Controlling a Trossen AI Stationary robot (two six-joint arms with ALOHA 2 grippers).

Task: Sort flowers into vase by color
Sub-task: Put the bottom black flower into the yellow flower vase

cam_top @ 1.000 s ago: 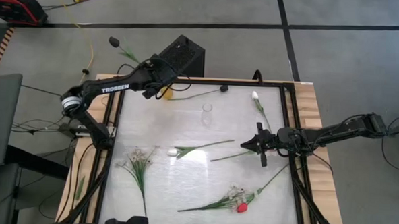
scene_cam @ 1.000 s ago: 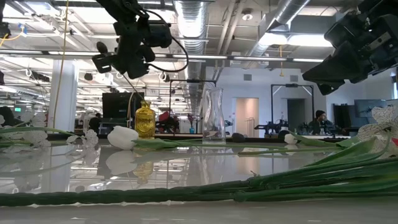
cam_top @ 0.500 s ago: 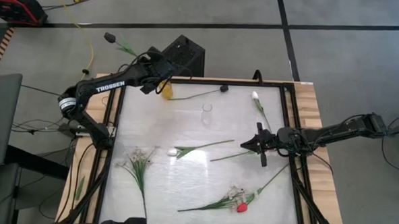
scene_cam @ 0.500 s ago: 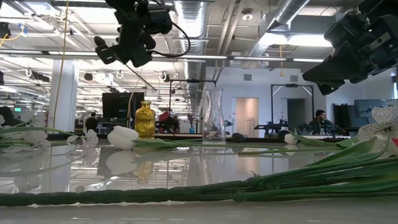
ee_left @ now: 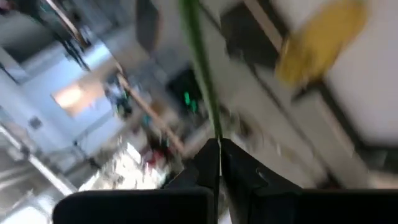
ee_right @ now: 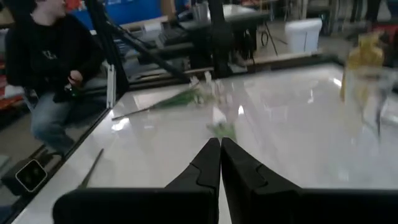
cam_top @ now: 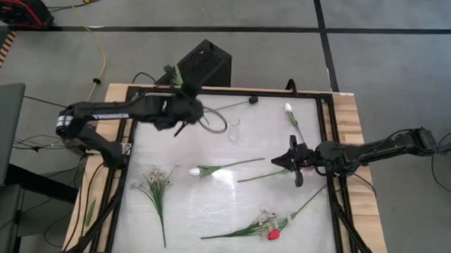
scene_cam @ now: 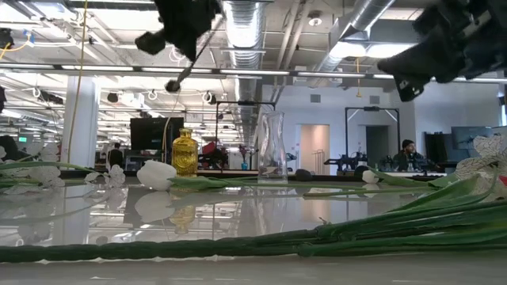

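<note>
Though blurred, left fingers (ee_left: 217, 163) pinched on a flower stem (ee_left: 200, 65), right fingers (ee_right: 219, 163) closed, empty.

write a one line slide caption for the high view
Left hand shut on a dark-headed flower beside the clear vase, right hand shut and waiting over the glass table.

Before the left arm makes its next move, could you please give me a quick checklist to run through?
1. Left pincer shut on the dark-headed flower stem: ok.
2. Flower lifted off the table: ok.
3. Clear glass vase upright: ok.
4. Flower above the vase mouth: not ok, it hangs off to one side.
5. Stem end pointing down for insertion: not ok, the head hangs lowest.
6. Right pincer shut, empty, away from the vase: ok.
</note>
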